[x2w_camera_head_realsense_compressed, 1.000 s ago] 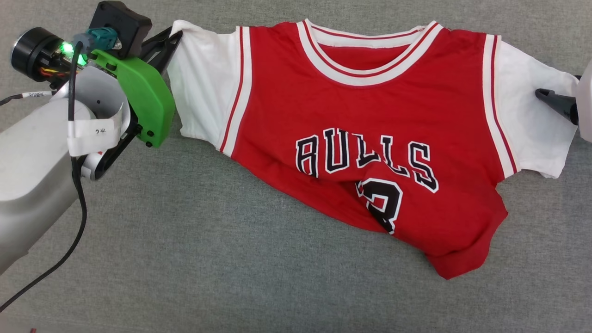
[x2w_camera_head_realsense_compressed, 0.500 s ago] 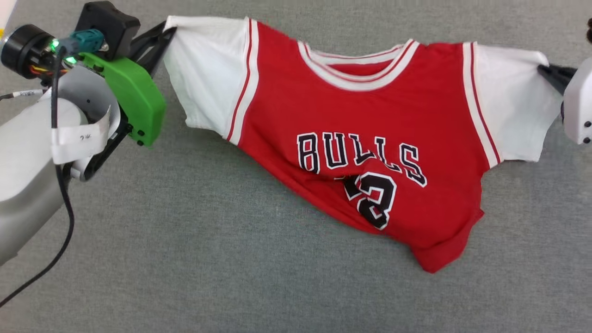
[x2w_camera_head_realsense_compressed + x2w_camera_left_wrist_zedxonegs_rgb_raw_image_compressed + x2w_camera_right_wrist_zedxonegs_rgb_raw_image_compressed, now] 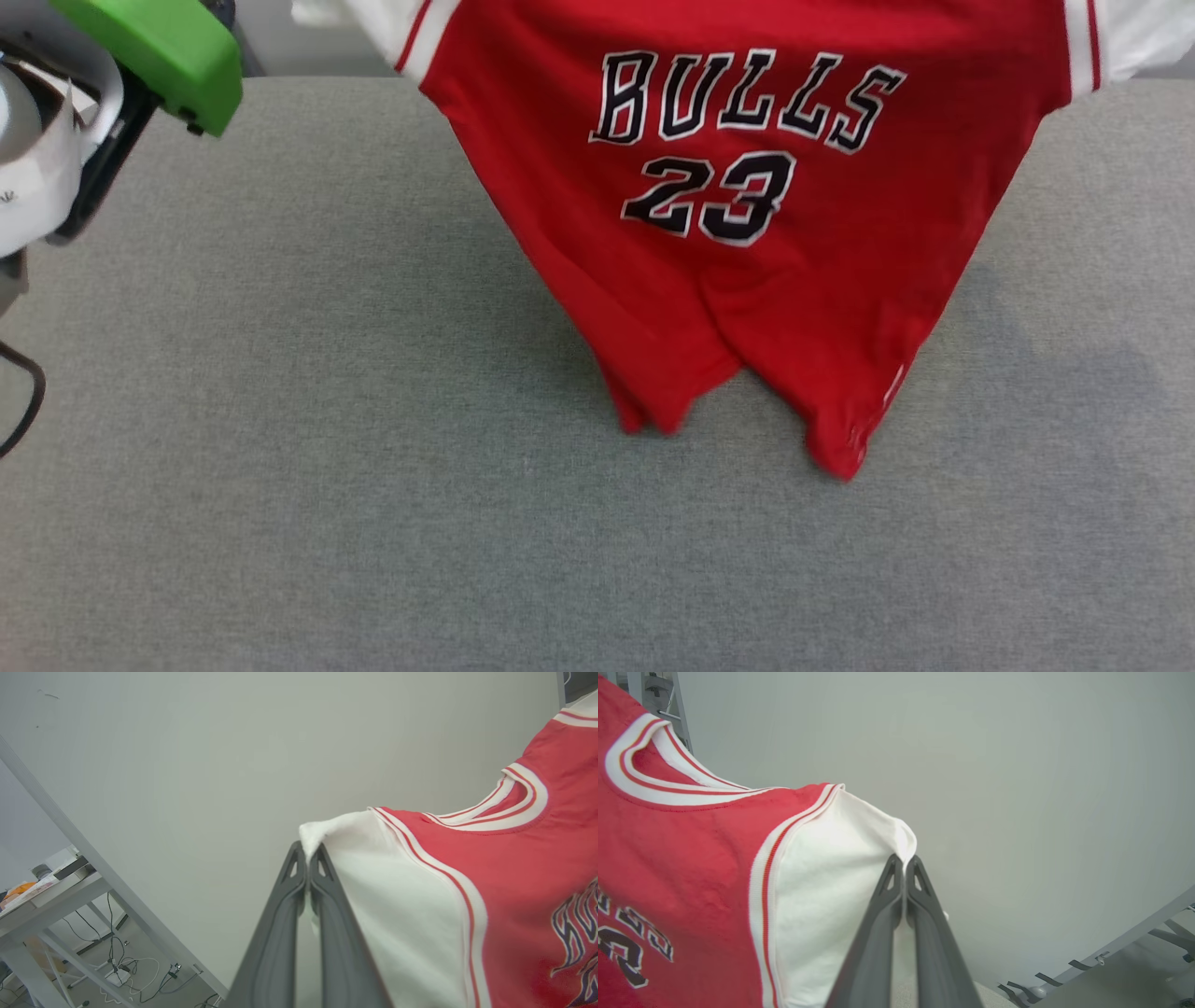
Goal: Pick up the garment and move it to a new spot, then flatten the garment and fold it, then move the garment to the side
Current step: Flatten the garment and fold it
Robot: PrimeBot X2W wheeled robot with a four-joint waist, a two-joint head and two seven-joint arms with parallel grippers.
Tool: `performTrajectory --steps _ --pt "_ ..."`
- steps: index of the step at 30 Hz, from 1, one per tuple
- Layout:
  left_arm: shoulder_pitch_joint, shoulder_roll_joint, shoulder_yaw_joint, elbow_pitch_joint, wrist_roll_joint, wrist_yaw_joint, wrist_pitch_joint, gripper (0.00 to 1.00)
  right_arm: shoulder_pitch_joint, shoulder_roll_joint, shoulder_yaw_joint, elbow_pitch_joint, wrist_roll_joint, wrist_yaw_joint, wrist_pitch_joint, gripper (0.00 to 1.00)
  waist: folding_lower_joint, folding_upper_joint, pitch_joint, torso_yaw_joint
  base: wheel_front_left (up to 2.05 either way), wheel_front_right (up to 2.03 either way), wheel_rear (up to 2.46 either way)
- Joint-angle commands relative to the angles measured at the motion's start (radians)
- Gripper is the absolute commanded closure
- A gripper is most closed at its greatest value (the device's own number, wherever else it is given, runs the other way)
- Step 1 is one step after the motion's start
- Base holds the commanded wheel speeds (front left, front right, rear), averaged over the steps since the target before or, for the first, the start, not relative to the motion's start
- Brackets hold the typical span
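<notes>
- Grey fabric work surface [image 3: 280, 485]: spans the head view below the shirt. Nothing lies flat on it.
- Red BULLS 23 jersey T-shirt [image 3: 747, 233]: hangs front-out above the far half of the surface, spread between the two arms. The body drapes to two lower hem points. Contact between those points and the surface cannot be confirmed.
- Left wrist green housing [image 3: 159, 47]: sits at the upper left of the head view, beside the shirt's left sleeve.
- Left gripper [image 3: 308, 851]: fingers pressed together, clamped on the outer edge of the white left sleeve [image 3: 397, 905].
- Right gripper [image 3: 904, 863]: fingers pressed together, clamped on the outer edge of the white right sleeve [image 3: 831, 882].
- Task status (judgement): pick-up is complete and the shirt is airborne in a two-point hold. Remaining steps: set it down at the new spot, flatten it, fold it, move it aside.
</notes>
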Motion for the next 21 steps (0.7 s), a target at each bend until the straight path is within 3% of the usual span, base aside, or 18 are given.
performTrajectory --steps 1,6,14,21 --pt "-0.032 -0.011 0.005 0.007 0.014 0.006 -0.003 1.00 -0.032 0.003 -0.011 -0.003 -0.014 -0.001 -0.010 1.00 0.0001 0.0000 -0.018 -0.022 0.00 0.00 0.00" --pt "-0.115 -0.047 0.019 0.051 0.024 -0.018 0.020 1.00 -0.120 0.023 -0.022 0.002 -0.056 -0.001 0.011 1.00 0.0001 0.0000 -0.006 -0.040 0.00 0.00 0.00" --pt "-0.302 -0.140 0.033 0.187 0.050 -0.071 0.078 1.00 -0.336 0.117 -0.020 0.146 -0.155 -0.001 0.045 1.00 0.0001 0.0000 0.083 -0.065 0.00 0.00 0.00" --pt "-0.456 -0.223 0.046 0.305 0.091 -0.065 0.111 1.00 -0.545 0.197 -0.032 0.307 -0.260 -0.001 -0.025 1.00 0.0001 0.0000 0.185 -0.068 0.00 0.00 0.00"
